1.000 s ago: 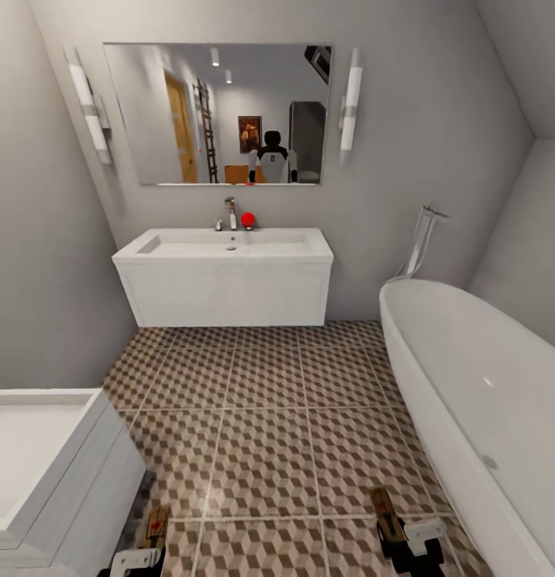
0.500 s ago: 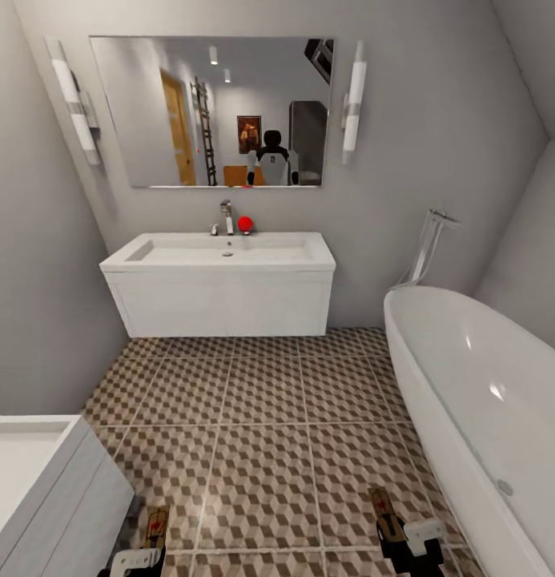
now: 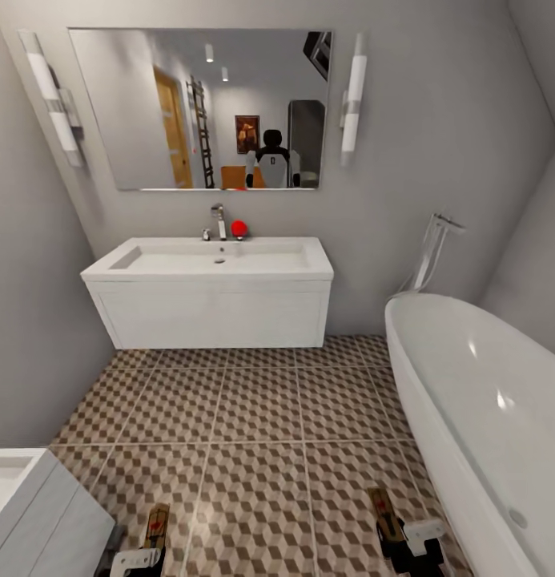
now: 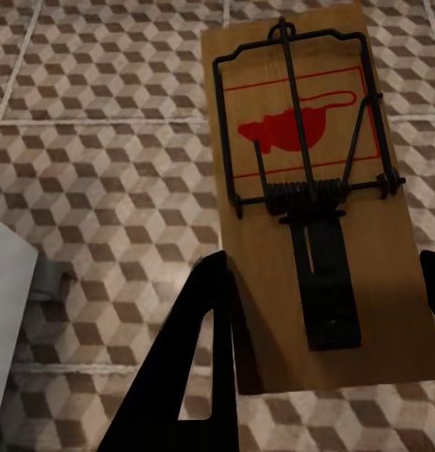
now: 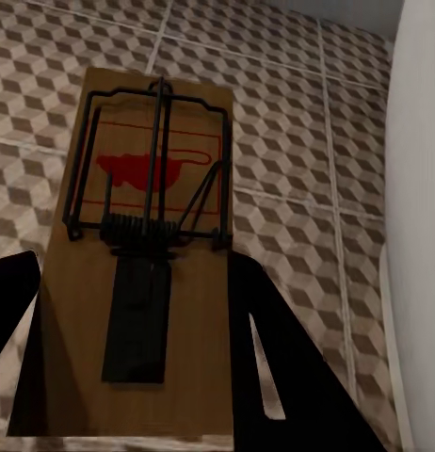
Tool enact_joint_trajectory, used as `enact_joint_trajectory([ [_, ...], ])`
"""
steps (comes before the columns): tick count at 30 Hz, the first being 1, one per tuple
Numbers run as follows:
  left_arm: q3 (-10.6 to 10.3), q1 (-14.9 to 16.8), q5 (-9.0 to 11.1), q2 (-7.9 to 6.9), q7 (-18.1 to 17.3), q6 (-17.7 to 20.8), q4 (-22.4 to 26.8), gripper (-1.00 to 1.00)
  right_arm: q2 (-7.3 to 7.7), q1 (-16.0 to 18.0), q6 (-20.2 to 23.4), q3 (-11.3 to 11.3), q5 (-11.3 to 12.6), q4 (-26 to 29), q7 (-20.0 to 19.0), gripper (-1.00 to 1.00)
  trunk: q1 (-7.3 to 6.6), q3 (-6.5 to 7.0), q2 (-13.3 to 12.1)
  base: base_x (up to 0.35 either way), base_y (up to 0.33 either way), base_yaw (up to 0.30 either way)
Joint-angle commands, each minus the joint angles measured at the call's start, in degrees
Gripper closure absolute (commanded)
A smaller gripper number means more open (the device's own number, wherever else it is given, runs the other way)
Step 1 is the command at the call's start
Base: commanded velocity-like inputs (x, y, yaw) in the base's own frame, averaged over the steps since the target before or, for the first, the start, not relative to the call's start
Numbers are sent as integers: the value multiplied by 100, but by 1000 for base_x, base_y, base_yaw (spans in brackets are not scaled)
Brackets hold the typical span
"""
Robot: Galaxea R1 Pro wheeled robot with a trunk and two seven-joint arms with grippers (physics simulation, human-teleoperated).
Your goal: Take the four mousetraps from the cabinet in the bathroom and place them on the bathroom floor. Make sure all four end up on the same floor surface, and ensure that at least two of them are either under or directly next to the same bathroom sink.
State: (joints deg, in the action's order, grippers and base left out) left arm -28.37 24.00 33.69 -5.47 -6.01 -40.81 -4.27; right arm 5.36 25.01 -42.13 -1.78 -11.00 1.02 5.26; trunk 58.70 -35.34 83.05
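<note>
Mousetraps ride one in each gripper: the left trap (image 4: 307, 198) sits between the black fingers of the left gripper (image 3: 141, 557) at about 7 o'clock in the head view, and the right trap (image 5: 147, 254) is pinched by the right gripper (image 3: 409, 541) at about 5 o'clock, both held above the floor (image 3: 261, 417). Each looks like a thin, stiff wooden board, probably light, with a wire bar and coil spring on top; I judge the safe hold to be across the long edges at the plain tail end, as now, keeping clear of the sprung wire. The wood may slip a little between smooth fingers, so a firm squeeze seems wise. Wrist views give the detail: red mouse print, spring, dark catch plate, and fingers pressed against both sides of each board. From the head camera comes the room instead: the sink (image 3: 209, 292) at 12 o'clock with floor open beneath it, and the tub (image 3: 485, 401) at 3 o'clock.
</note>
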Motion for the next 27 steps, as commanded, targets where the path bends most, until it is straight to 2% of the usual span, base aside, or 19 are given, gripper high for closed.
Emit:
enact_joint_trajectory([
  [1,-20,8,60,2,-53,-23,-21,100,1,4,-9,-16,-51,-5,54,100,3,-5,3,280,-4,0],
  [27,-20,8,62,2,-56,-23,-21,100,-7,4,2,-16,-51,-5,54,100,3,-5,3,288,0,0],
])
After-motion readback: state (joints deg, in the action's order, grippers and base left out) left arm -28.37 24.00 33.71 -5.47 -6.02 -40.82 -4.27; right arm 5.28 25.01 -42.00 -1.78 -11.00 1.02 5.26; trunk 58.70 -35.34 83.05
